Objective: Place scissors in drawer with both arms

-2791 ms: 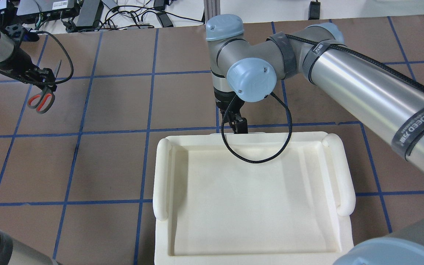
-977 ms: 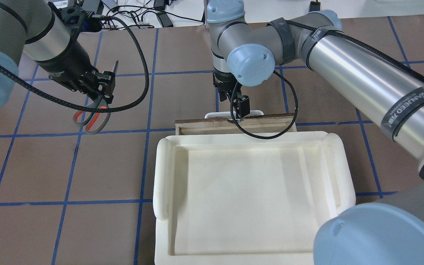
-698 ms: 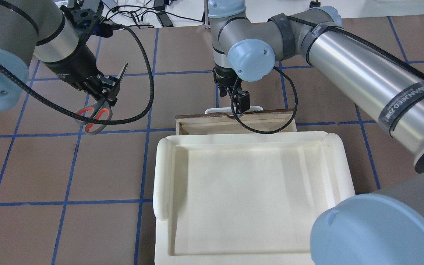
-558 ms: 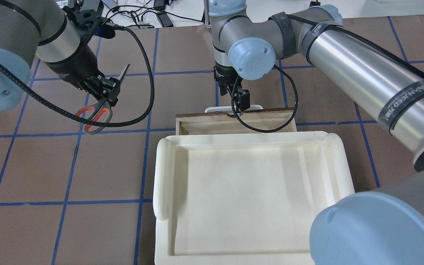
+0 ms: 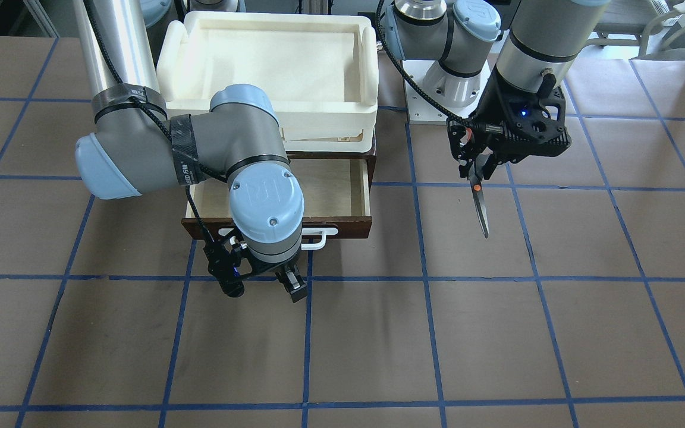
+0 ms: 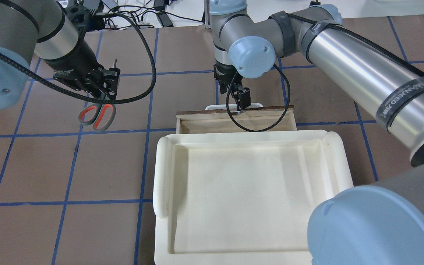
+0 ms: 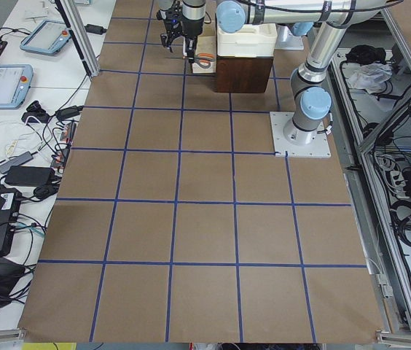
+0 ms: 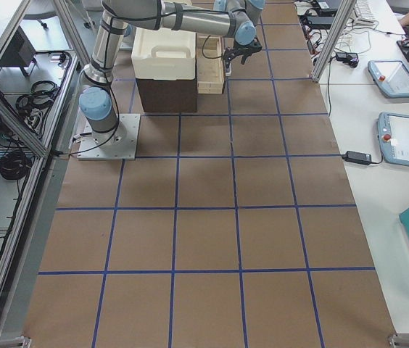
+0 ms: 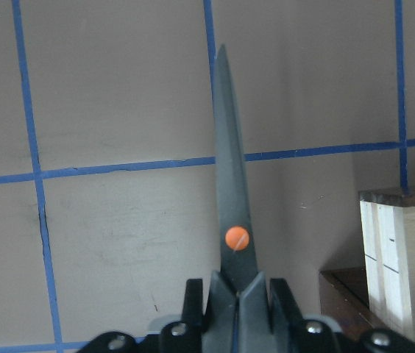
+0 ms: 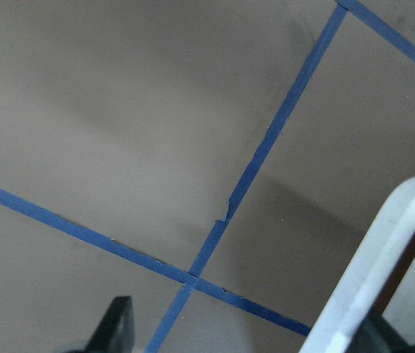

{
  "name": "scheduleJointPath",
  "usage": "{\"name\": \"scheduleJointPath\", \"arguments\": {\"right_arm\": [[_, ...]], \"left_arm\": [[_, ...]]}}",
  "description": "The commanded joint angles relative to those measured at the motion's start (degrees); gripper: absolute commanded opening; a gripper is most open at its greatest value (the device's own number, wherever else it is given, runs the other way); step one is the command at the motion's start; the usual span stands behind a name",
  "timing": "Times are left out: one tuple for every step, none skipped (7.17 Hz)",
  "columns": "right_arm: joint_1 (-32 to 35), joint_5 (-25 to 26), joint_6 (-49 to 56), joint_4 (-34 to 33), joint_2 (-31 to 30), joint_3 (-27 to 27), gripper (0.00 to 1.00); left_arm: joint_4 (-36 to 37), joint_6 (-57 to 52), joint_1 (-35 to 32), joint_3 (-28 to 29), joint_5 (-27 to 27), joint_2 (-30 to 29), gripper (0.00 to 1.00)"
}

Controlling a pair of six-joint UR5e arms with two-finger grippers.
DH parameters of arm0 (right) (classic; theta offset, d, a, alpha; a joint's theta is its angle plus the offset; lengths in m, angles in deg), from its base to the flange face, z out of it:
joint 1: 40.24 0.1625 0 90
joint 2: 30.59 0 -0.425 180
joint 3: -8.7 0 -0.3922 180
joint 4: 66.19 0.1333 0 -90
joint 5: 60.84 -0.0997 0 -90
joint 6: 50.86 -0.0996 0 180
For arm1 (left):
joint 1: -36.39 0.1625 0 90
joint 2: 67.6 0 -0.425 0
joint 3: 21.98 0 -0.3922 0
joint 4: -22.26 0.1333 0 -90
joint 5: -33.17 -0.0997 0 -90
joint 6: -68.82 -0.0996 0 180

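Observation:
My left gripper [image 6: 101,84] is shut on the scissors [image 6: 98,115], just behind the orange pivot dot. It holds them in the air to the left of the drawer [image 6: 234,124]. In the left wrist view the closed blades [image 9: 229,191] point straight out from the gripper [image 9: 237,290]. In the front view the scissors [image 5: 478,199] hang right of the drawer [image 5: 333,190], which is partly pulled out, its pale inside bare. My right gripper [image 6: 240,106] is at the white bar handle [image 5: 320,238]. In the right wrist view its jaws stand wide apart, the handle [image 10: 369,279] against one finger.
A cream-white plastic tray [image 6: 162,176] sits on top of the dark brown cabinet, above the drawer; it also shows in the front view [image 5: 170,53]. The brown table with blue tape lines [image 6: 105,162] surrounds it. Cables lie beyond the table's far edge [image 6: 131,14].
The drawer has slid out from under the tray, with the right gripper moving away at its handle. The left arm has carried the scissors from the far left toward the drawer and raised them.

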Motion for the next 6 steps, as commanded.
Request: {"name": "scheduleJointPath", "arguments": {"right_arm": [[-0.32,-0.18,0.58,-0.72,0.65,0.99,1.00],[-0.32,-0.18,0.66,-0.72,0.66,1.34,1.00],[-0.32,-0.26,0.75,-0.72,0.74,2.22,1.00],[-0.32,-0.27,0.84,-0.63,0.74,2.49,1.00],[-0.49,-0.35,1.01,-0.63,1.35,2.84,1.00],[-0.84,-0.35,2.23,-0.72,1.71,3.28,1.00]], "left_arm": [[-0.35,3.94,0.12,0.26,-0.07,0.05,0.02],[-0.70,3.94,0.12,0.26,-0.06,0.31,0.02],[-0.87,3.94,0.12,0.26,0.02,0.23,0.02],[-0.88,3.94,-0.06,0.26,0.02,0.05,0.02],[-0.88,4.29,-0.15,0.17,0.02,-0.04,0.02],[-0.88,4.47,-0.32,0.17,0.02,-0.13,0.02]]}}
